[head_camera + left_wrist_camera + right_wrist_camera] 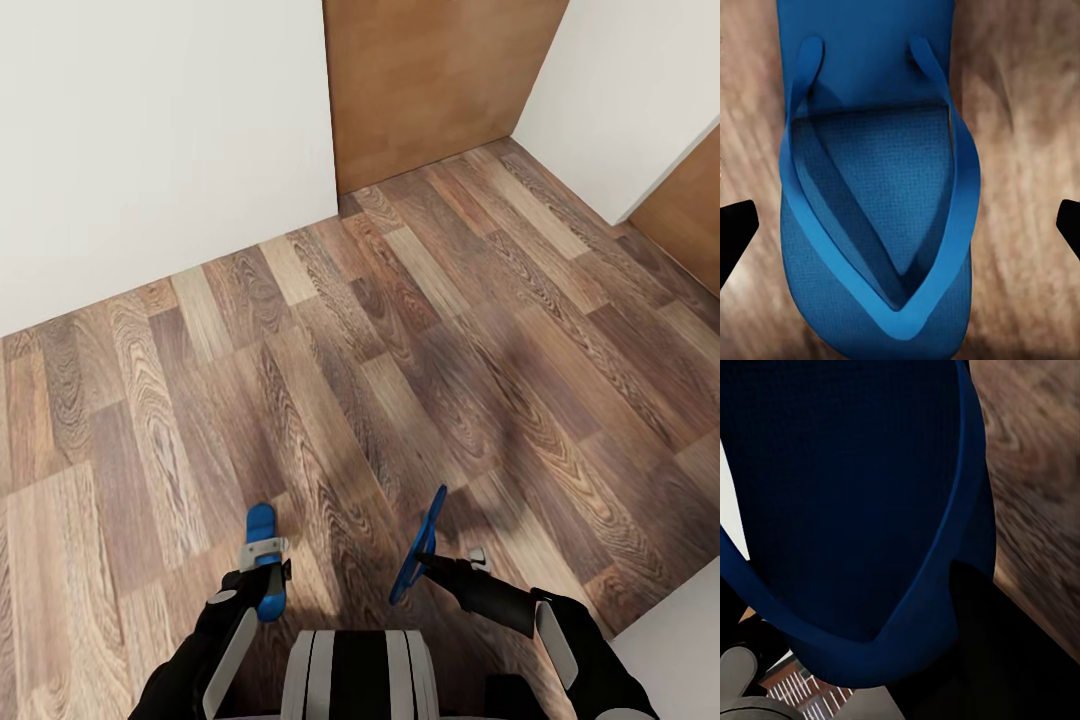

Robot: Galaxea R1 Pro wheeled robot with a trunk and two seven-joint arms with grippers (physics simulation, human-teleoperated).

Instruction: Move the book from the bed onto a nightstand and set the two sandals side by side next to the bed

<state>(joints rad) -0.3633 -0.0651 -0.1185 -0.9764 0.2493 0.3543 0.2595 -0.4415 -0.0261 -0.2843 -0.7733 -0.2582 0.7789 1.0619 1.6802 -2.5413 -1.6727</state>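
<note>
A wooden plank floor [380, 360] runs across the head view, its boards in mixed light and dark brown with strong grain (they lie diagonally in that view). It meets white walls [150, 130] at the far side and a brown wooden panel [430, 80] in the corner. A soft dark shadow falls on the boards toward the right. Only the left sandal can be seen resting directly on the planks.

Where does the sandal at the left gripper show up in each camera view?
Head view: the left sandal sits low, left of centre, at the left gripper.
Left wrist view: it lies strap side up, between the fingers.
Right wrist view: the other sandal appears instead.
Shared landmark: wood floor.
</note>
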